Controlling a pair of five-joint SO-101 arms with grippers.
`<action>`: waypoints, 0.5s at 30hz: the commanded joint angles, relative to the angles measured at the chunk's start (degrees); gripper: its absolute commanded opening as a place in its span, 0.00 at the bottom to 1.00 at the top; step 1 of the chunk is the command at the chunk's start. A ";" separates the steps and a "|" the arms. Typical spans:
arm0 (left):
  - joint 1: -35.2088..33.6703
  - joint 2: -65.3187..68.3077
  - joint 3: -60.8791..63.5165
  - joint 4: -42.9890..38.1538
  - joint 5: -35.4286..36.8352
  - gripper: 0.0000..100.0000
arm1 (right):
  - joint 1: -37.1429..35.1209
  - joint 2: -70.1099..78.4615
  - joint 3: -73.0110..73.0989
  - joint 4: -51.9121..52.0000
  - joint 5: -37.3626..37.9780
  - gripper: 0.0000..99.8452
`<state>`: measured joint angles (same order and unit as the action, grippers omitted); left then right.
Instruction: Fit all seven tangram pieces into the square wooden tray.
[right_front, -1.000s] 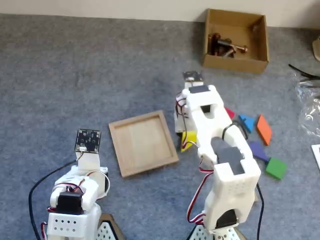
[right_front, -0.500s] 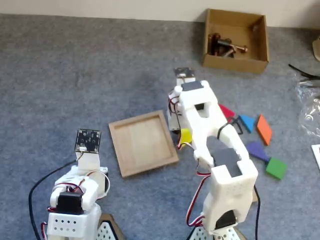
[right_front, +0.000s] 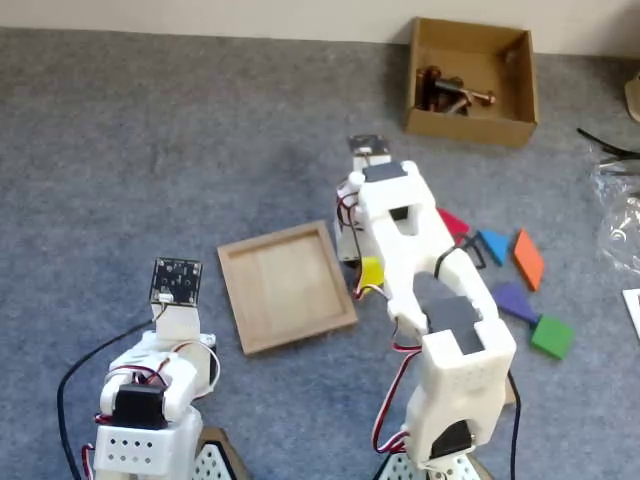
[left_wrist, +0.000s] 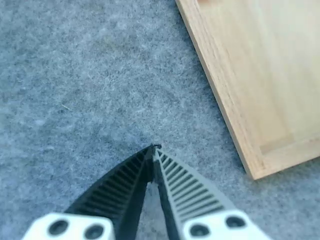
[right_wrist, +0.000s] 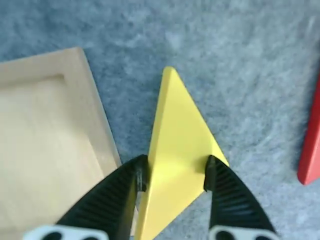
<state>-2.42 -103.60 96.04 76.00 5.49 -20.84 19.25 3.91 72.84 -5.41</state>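
Right wrist view showed my right hand (right_wrist: 172, 172) clamped on the yellow triangle (right_wrist: 176, 125), just beside the rim of the square wooden tray (right_wrist: 97, 115). Over the last second the arm had carried it trayward, then stalled; I judged placement was next. My left hand (left_wrist: 152, 150) sat together, idle.

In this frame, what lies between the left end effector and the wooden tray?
Bare grey carpet, in the left wrist view: the left end effector sits apart from the tray, nothing in the gap.
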 joint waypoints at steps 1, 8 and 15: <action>0.84 -0.40 1.10 -0.09 0.44 0.01 | -0.04 -2.15 -1.89 0.48 0.26 0.15; 0.84 -0.40 1.10 -0.09 0.44 0.01 | 0.04 -2.15 -1.89 0.75 0.53 0.06; 0.84 -0.40 1.10 -0.09 0.44 0.01 | 0.04 -2.15 -1.89 0.66 0.62 0.01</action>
<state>-2.42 -103.60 96.04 76.00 5.49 -20.92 19.34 3.47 73.19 -5.32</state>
